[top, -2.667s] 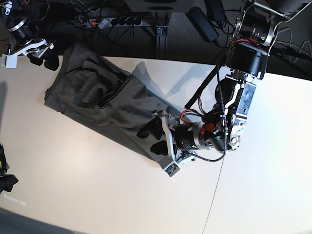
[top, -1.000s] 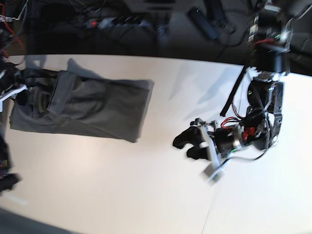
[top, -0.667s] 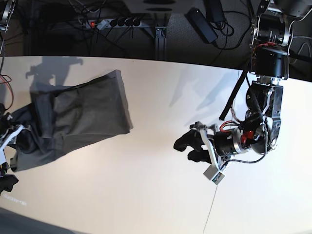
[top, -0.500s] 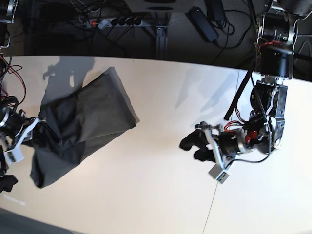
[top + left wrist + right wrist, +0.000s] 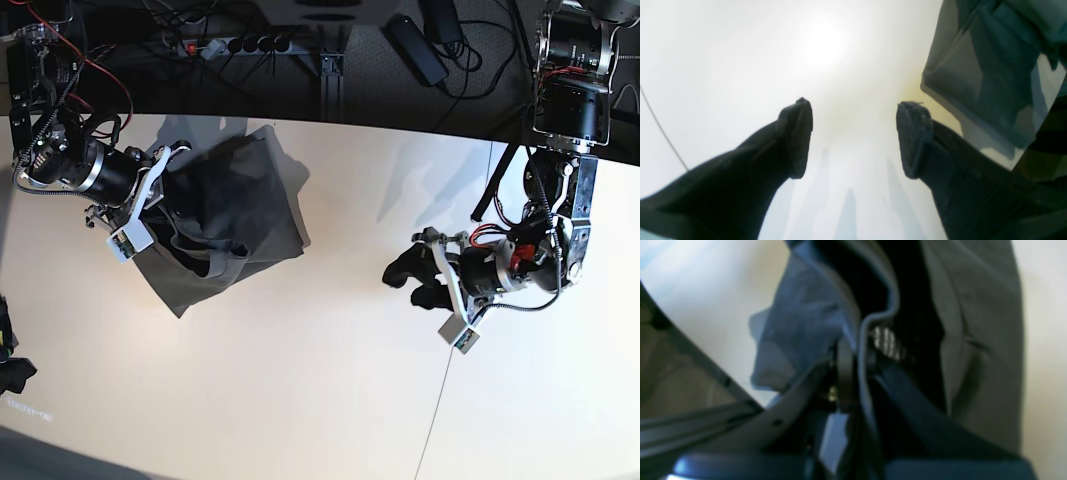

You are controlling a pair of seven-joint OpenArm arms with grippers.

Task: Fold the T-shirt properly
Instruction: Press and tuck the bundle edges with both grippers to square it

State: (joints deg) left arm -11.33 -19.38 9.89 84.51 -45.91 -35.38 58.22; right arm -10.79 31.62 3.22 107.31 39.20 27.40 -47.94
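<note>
The T-shirt [image 5: 225,220] is seen bunched and partly folded on the white table [image 5: 330,400], toward the base view's upper left, w/ one edge lifted. The right gripper [image 5: 160,205] is clamped on the shirt's near edge; in the right wrist view a fold of cloth [image 5: 873,340] is pinched tight betw. the fingers [image 5: 845,373], w/ no gap seen. A small white label [image 5: 887,343] is visible just inside that fold. The left gripper [image 5: 405,283] is held over bare table, well apart from the shirt, approx. mid-right in the base view. Its fingers [image 5: 796,133] are spread wide w/ nothing betw. them; only tabletop is seen in the gap. A corner of the shirt [image 5: 983,76] is seen at the upper right of the left wrist view. A thin seam line [image 5: 435,420] is seen running across the table below the left gripper.
</note>
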